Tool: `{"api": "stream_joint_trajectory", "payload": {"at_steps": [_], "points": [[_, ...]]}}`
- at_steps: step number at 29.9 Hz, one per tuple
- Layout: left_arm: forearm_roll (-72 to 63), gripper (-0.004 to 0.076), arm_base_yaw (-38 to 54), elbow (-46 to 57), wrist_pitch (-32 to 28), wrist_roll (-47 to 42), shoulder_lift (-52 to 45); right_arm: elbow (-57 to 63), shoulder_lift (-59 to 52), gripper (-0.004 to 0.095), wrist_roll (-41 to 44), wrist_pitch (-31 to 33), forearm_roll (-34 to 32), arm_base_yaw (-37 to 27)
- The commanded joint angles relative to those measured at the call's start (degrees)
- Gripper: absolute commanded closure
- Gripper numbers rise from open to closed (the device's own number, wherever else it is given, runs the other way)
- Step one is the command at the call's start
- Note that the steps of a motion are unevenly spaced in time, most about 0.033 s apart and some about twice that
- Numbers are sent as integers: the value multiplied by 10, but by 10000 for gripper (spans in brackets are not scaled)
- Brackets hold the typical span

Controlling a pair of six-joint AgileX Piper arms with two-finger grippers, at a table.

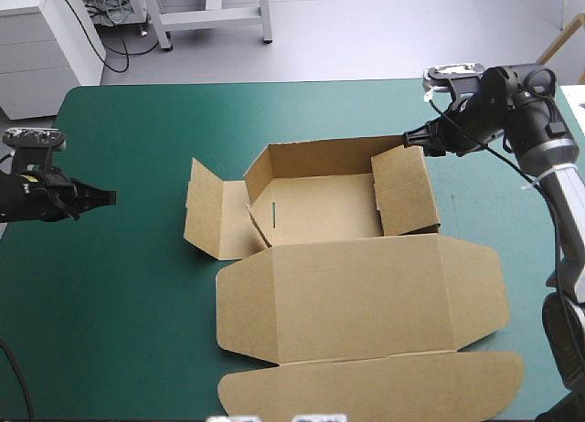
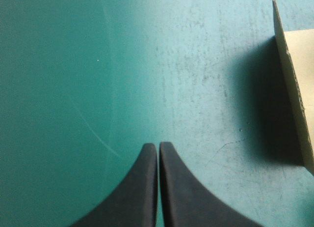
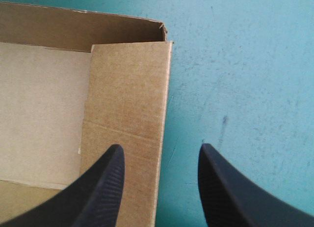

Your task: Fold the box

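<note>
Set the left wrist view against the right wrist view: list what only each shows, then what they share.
Only the left wrist view: the left gripper, shut, over bare cover, with just an edge of the box ahead and off to one side. Only the right wrist view: the right gripper, open, one finger over the box's side wall and the other over the cover, plus the box's floor and far wall. Both: the teal-green cover and some of the brown box.
</note>
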Motion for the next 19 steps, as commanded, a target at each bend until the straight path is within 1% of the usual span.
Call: {"api": "stream_joint_trajectory", "payload": {"at_steps": [1, 11, 16, 19], "points": [[-25, 727, 0, -15, -19, 0, -14, -13, -33, 471, 0, -15, -1, 0], [-30, 727, 0, -15, 0, 0, -14, 45, 9, 471, -4, -16, 2, 0], [-41, 727, -2, -15, 1, 0, -14, 45, 46, 471, -4, -20, 38, 0], [-43, 727, -2, -15, 1, 0, -14, 45, 66, 471, -11, -22, 48, 0]]}}
